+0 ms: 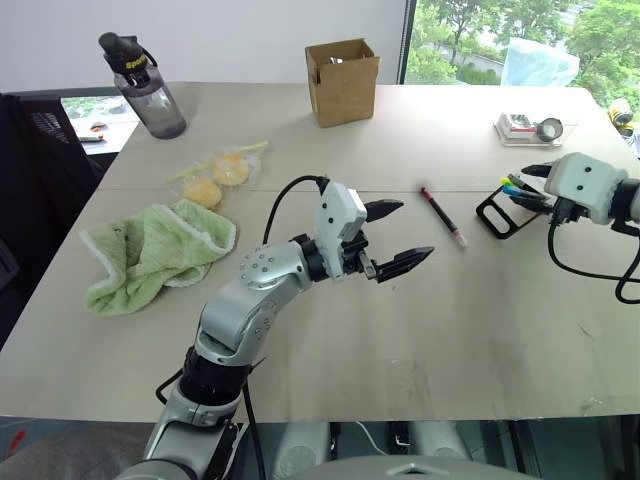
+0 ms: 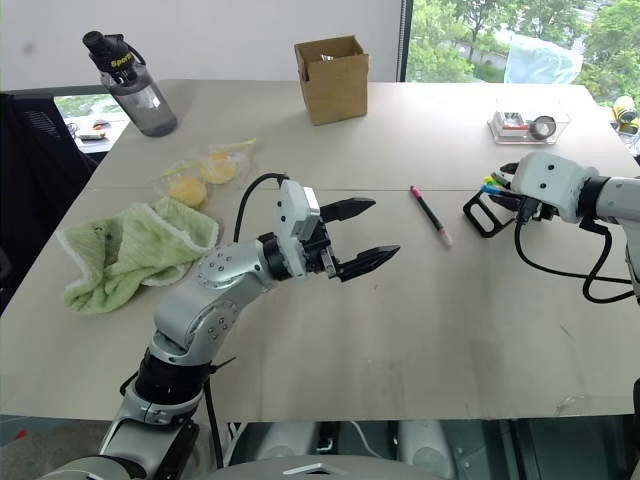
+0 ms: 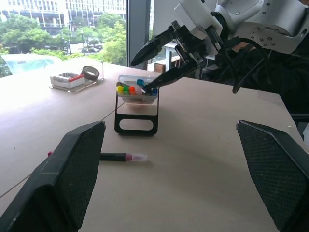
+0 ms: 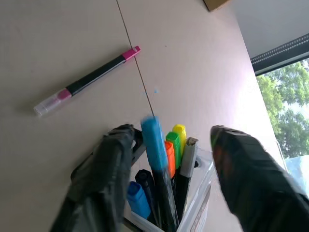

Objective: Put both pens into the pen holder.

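The bench [image 1: 420, 330] fills the frame. Mid-frame, the left gripper [image 1: 396, 238] hovers with fingers spread, empty. At right, the right gripper [image 4: 169, 179] has fingers released around the blue-capped pen [image 4: 155, 145], standing in the pen holder [image 1: 508, 205]. The pink-ended pen [image 1: 443, 216] lies centre-right on the bench.

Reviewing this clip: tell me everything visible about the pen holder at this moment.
The pen holder is a small black looped frame carrying a clear plastic compartment, standing upright on the table toward the robot's right. Yellow, green, orange and blue marker ends stick up from it, and the blue-capped pen stands in it among them. The right gripper hovers just over it, fingers spread to either side of that pen. The pink-ended pen lies flat on the table beside the holder, apart from it.
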You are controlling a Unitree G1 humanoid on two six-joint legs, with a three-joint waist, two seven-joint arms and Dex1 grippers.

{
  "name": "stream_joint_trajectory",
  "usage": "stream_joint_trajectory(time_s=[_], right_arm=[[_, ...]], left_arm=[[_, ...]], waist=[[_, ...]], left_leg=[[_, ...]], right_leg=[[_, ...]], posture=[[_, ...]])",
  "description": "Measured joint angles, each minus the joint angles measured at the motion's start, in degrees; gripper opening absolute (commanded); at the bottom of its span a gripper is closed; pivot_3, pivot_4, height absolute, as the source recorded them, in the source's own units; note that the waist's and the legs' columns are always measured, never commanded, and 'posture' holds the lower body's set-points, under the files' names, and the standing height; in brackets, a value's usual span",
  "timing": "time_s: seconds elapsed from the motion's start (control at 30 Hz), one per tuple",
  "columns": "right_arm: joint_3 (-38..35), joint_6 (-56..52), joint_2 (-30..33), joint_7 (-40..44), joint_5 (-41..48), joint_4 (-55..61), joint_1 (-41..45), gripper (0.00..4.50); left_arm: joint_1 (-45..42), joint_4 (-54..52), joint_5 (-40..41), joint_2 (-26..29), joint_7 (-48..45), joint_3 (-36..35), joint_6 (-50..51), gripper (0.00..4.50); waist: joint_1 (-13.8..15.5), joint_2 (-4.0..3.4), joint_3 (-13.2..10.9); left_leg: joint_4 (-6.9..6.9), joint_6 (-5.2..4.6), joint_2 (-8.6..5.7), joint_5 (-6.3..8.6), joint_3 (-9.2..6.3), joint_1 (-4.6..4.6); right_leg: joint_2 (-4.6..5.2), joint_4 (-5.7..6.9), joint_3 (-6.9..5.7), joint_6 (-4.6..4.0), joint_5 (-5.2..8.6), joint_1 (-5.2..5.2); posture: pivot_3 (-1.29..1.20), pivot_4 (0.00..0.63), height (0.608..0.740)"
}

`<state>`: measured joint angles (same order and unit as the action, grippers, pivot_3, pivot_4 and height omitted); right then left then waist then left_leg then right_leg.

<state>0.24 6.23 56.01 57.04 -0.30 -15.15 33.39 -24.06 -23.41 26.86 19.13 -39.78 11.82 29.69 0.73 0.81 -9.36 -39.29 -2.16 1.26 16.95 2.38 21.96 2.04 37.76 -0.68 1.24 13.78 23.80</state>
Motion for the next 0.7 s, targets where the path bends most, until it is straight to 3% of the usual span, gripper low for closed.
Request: stream_joint_trajectory(time_s=[0.07, 0.3, 0.53, 0.7], right_arm=[[0.0, 1.2, 0.0, -0.4, -0.5, -1.2, 0.9, 4.40], [-0.8, 0.7, -0.7, -0.8, 1.1, -1.0, 1.8, 4.40], [-1.7, -10.5, -5.9, -0.3, 10.4, 9.1, 1.1, 4.40], [-2.6, -23.2, -17.1, -7.4, 16.9, 19.7, -6.0, 4.40]], left_arm=[[0.0, 0.0, 0.0, 0.0, 0.0, 0.0, -0.1, 4.50], [0.0, 0.2, -0.6, 0.4, -0.4, 0.0, -0.4, 4.50], [1.1, 2.2, -1.3, 4.4, -2.6, -0.7, -1.1, 4.50], [4.0, 7.0, -2.4, 11.8, -4.5, -6.7, -1.6, 4.50]], waist=[[0.0, 0.00, 0.0], [0.0, 0.00, 0.0], [-0.1, -0.02, 0.0], [-0.2, 0.02, 0.0]], left_leg=[[0.00, 0.00, 0.00, 0.00, 0.01, -0.01], [-0.01, 0.00, 0.00, 0.00, 0.03, -0.02], [0.00, 0.00, 0.04, 0.00, -0.01, -0.08], [0.01, -0.01, 0.09, 0.01, -0.09, -0.05]], right_leg=[[0.00, 0.00, 0.01, 0.00, 0.00, 0.00], [0.01, 0.03, 0.02, 0.00, 0.00, 0.00], [-0.01, 0.12, 0.02, 0.00, 0.00, 0.00], [0.00, 0.15, -0.06, -0.01, 0.00, 0.00]], posture=[[0.00, 0.150, 0.736], [0.00, 0.150, 0.736], [0.00, 0.150, 0.736], [0.00, 0.150, 0.736]])
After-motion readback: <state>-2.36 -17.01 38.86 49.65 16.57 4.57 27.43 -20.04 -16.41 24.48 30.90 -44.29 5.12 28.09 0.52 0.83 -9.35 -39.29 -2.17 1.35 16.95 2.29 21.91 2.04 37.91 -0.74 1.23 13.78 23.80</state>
